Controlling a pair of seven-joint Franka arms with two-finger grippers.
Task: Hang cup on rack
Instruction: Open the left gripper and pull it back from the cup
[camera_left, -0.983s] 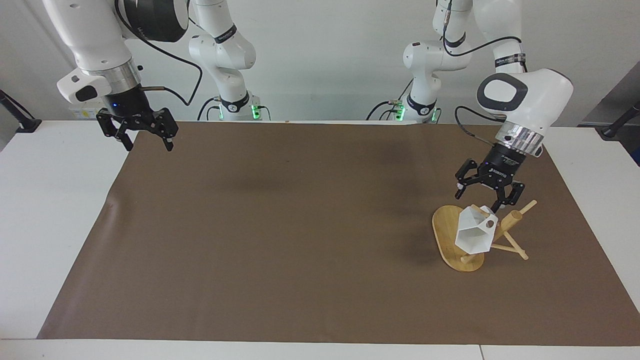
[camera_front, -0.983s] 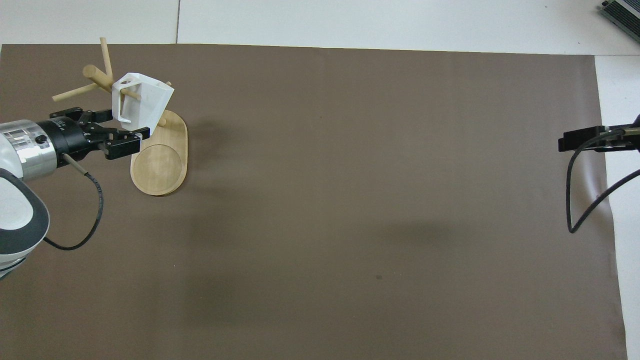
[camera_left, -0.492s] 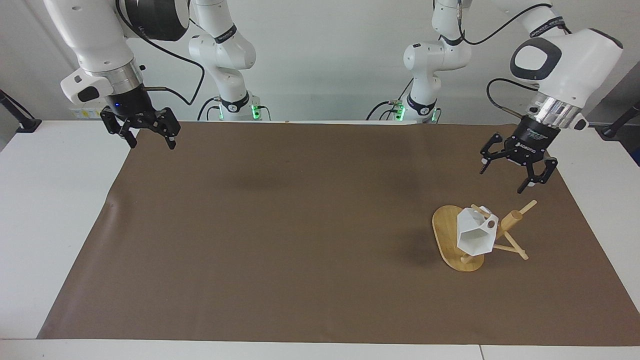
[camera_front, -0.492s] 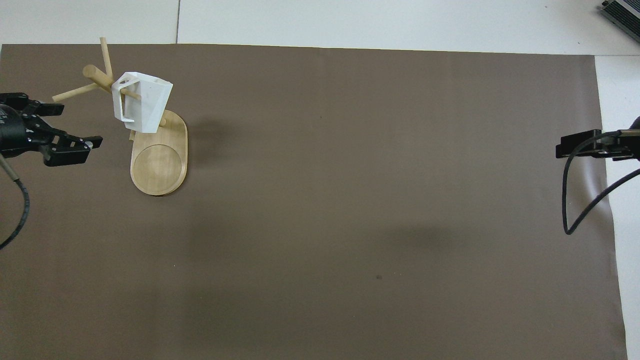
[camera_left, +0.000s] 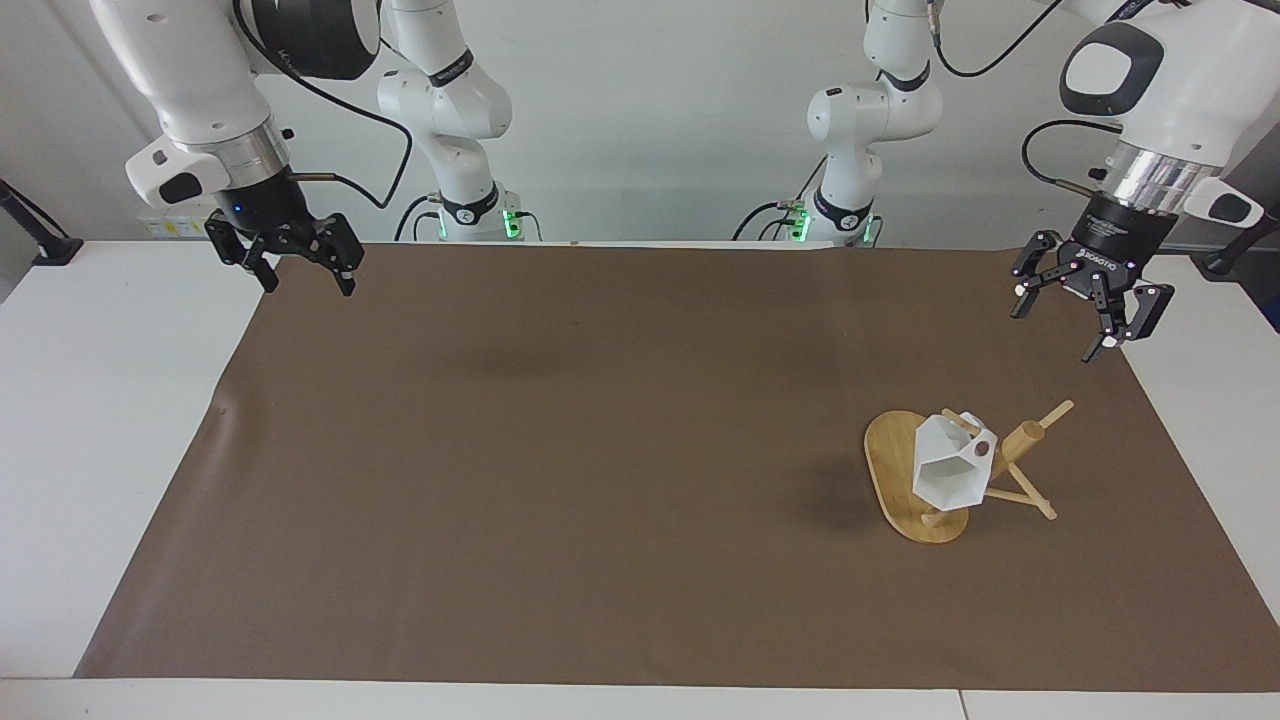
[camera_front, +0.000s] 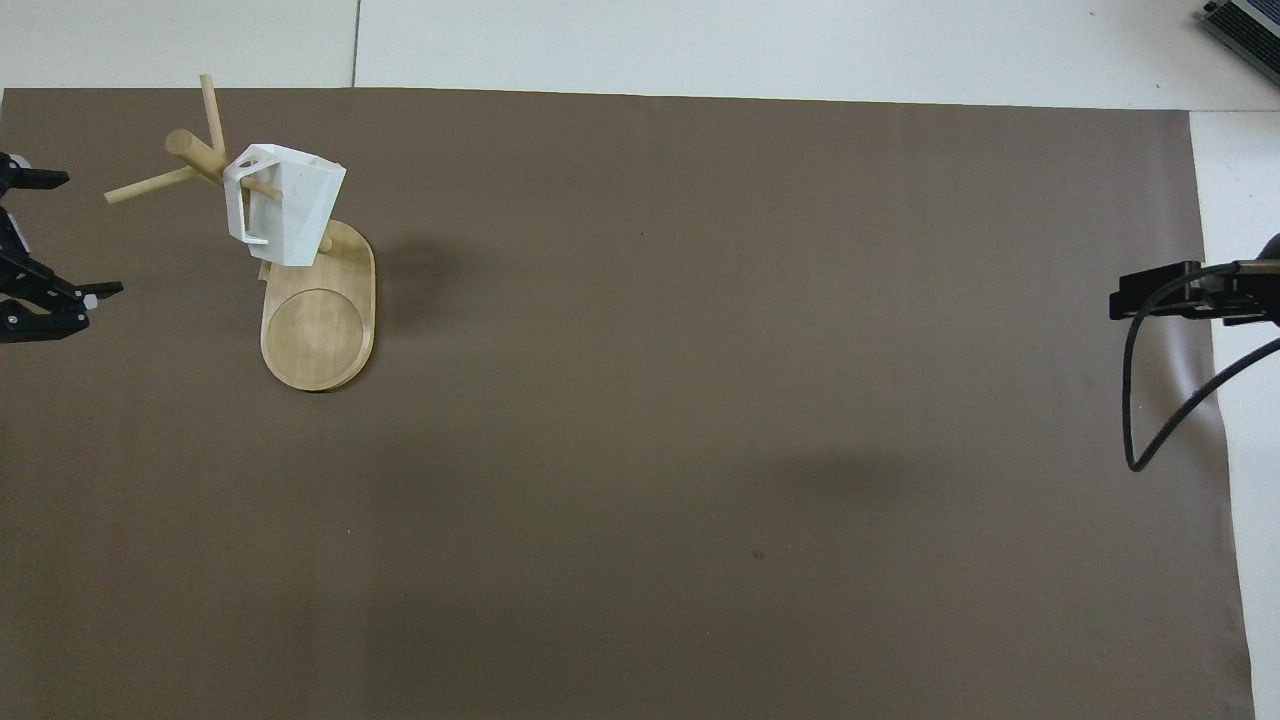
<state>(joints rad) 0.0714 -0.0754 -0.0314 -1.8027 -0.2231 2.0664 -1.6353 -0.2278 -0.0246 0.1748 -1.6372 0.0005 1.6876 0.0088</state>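
My left gripper, jaws released and empty, hangs over the counter's edge with the small white faceted cup off to their side, hooked on the light bamboo mug rack; right gripper waits, jaws released.

You are looking at a white table that is carrying a brown mat across most of its top. The rack is standing on the mat toward the left arm's end, its oval base seemingly lying flat.
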